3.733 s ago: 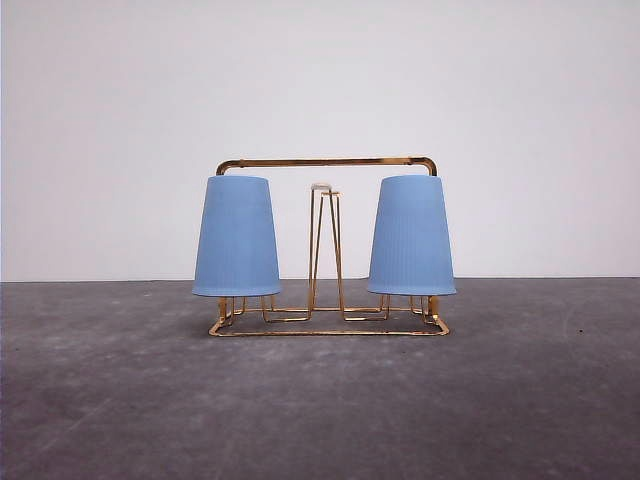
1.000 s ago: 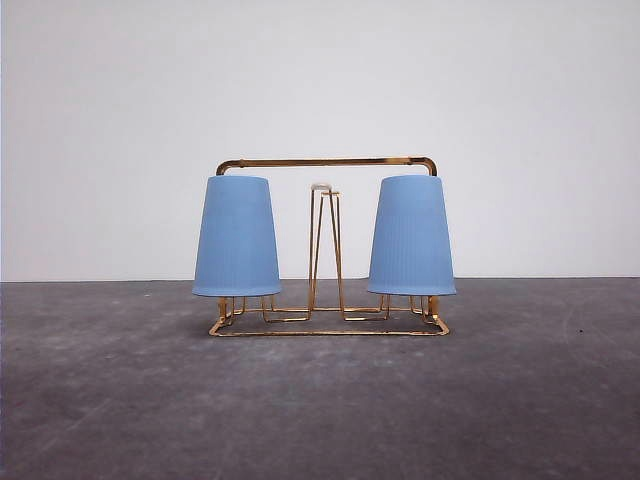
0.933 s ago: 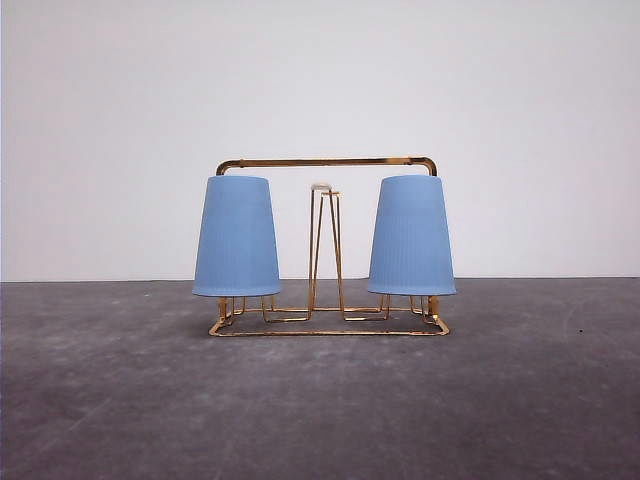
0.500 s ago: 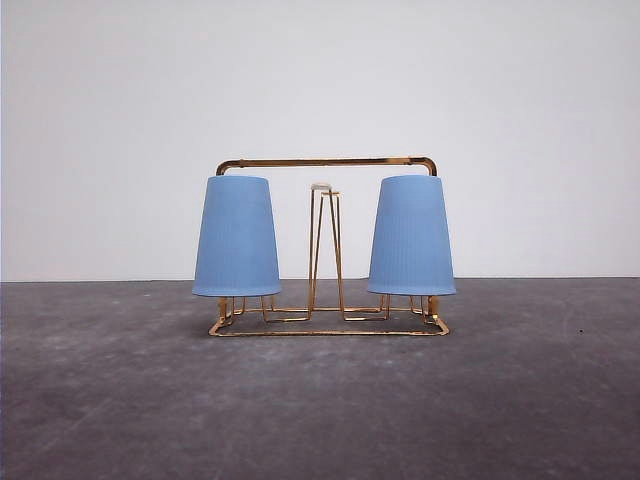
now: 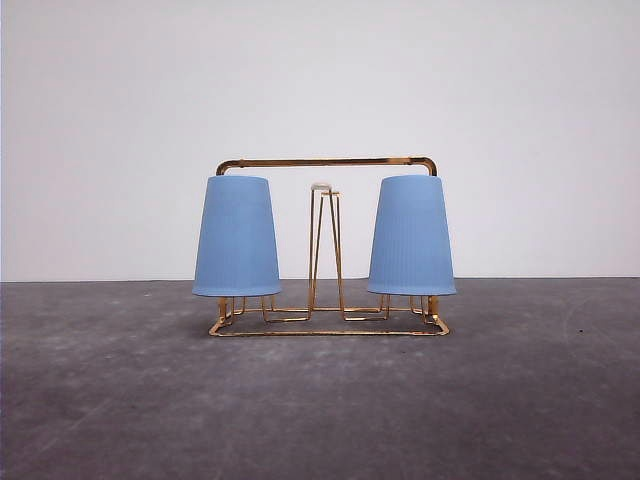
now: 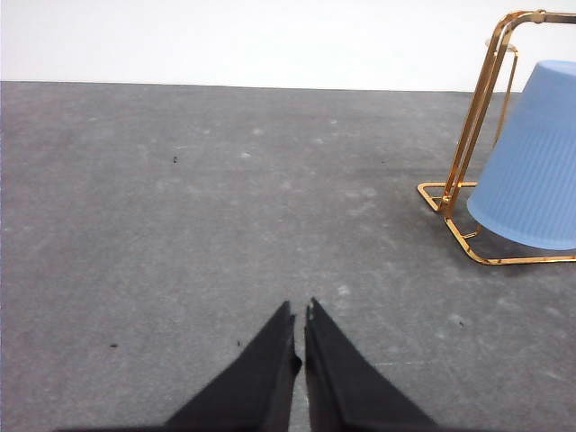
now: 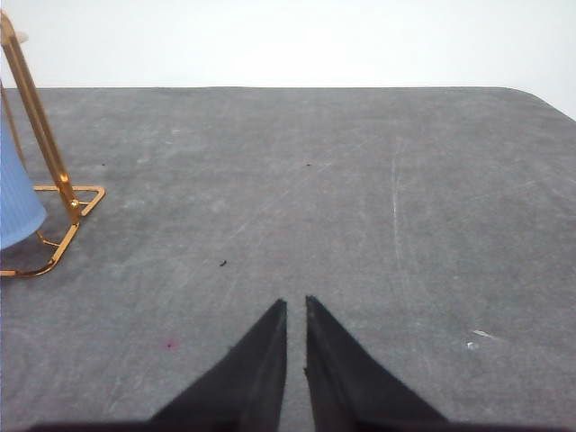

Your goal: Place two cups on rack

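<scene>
Two light blue ribbed cups sit upside down on the gold wire rack (image 5: 327,328): one cup (image 5: 236,237) on its left end, the other cup (image 5: 411,237) on its right end. A bare looped peg (image 5: 324,250) stands between them under the arched handle bar. My left gripper (image 6: 299,315) is shut and holds nothing, low over the grey table, well clear of the rack (image 6: 461,157) and the cup (image 6: 531,171). My right gripper (image 7: 295,306) is shut and holds nothing too, away from the rack's corner (image 7: 56,193) and the cup's edge (image 7: 16,202).
The dark grey table (image 5: 320,410) stretches around the rack, with a white wall behind it. In the right wrist view the table's rounded far corner (image 7: 540,97) shows.
</scene>
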You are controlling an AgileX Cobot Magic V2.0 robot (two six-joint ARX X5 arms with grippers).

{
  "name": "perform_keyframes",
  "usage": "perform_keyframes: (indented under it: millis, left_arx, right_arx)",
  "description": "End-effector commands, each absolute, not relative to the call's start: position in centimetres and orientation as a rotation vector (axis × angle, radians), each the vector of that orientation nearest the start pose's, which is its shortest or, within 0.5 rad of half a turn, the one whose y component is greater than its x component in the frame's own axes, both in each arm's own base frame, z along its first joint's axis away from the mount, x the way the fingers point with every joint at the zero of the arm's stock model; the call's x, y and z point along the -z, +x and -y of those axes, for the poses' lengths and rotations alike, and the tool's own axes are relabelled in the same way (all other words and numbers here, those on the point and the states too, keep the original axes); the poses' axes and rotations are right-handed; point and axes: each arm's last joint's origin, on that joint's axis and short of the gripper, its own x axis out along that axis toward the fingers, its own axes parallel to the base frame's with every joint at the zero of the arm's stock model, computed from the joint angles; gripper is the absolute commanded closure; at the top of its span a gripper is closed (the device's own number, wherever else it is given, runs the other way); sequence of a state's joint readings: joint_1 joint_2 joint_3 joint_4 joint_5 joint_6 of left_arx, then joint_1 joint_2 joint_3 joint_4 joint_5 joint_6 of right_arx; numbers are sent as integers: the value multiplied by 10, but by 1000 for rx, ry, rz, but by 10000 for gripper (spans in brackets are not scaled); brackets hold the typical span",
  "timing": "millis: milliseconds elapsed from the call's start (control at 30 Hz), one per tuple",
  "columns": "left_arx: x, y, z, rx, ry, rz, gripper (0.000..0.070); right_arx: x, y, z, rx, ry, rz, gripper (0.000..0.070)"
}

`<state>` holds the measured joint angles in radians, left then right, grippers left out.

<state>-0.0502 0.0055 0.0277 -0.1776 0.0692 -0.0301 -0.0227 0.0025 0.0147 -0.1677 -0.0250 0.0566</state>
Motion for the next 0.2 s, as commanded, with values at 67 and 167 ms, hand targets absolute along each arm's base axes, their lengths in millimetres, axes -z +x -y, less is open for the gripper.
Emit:
perform_keyframes:
  millis: [67,167]
  left_arx:
    - [-150,95,7,118,-36,-174,700]
    - [-150,95,7,118,-36,-174,700]
  right_arx:
    - [-152,96,1,3,70,-149,664]
    - [-152,96,1,3,70,-149,664]
